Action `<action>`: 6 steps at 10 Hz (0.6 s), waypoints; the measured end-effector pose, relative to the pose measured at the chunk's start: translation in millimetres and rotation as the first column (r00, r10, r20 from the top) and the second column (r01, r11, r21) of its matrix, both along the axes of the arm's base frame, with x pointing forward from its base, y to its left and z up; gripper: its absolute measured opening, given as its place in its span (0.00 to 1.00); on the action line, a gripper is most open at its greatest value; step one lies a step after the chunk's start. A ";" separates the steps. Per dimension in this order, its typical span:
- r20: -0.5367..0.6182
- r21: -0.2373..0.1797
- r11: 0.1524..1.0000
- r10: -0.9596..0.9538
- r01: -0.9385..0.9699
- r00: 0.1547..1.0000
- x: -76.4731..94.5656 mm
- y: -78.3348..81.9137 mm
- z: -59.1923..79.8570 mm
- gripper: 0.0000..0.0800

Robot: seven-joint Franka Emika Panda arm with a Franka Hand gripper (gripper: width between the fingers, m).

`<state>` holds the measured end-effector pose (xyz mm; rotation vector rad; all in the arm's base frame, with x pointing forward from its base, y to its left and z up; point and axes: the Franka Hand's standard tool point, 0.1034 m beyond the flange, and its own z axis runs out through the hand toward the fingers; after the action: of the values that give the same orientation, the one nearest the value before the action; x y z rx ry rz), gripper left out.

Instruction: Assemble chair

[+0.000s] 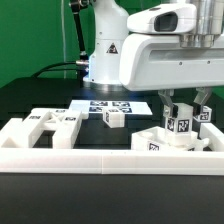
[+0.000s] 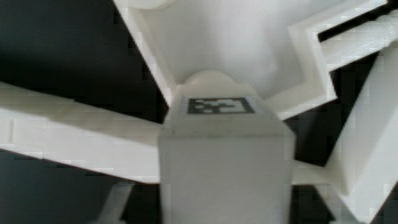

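My gripper [image 1: 186, 118] hangs at the exterior view's right, shut on an upright white chair bar [image 1: 183, 124] that carries a small black-and-white tag. In the wrist view the same bar [image 2: 221, 140] runs up from between the jaws, its tag facing the camera, and the gripper [image 2: 222, 208] clamps its near end. Behind it lies a white slotted chair panel [image 2: 267, 50]. Another tagged chair piece [image 1: 155, 143] sits just below the gripper. A small tagged block [image 1: 113, 117] rests mid-table. Slotted chair panels [image 1: 50, 125] lie at the exterior view's left.
A low white border rail [image 1: 100, 157] runs along the front of the black table. The marker board [image 1: 108, 104] lies flat near the robot's base [image 1: 105, 60]. A green wall stands behind.
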<state>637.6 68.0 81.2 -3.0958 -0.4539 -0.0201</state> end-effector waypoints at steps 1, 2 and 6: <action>-0.001 0.000 0.999 -0.037 0.037 0.999 0.0 0.0 -0.1 0.36; -0.003 0.005 0.991 -0.137 0.137 0.991 0.0 0.4 -0.4 0.36; -0.011 0.015 0.874 -0.486 0.486 0.874 1.0 0.4 -1.1 0.36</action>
<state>638.6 68.4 80.1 -3.0962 0.3368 -0.0170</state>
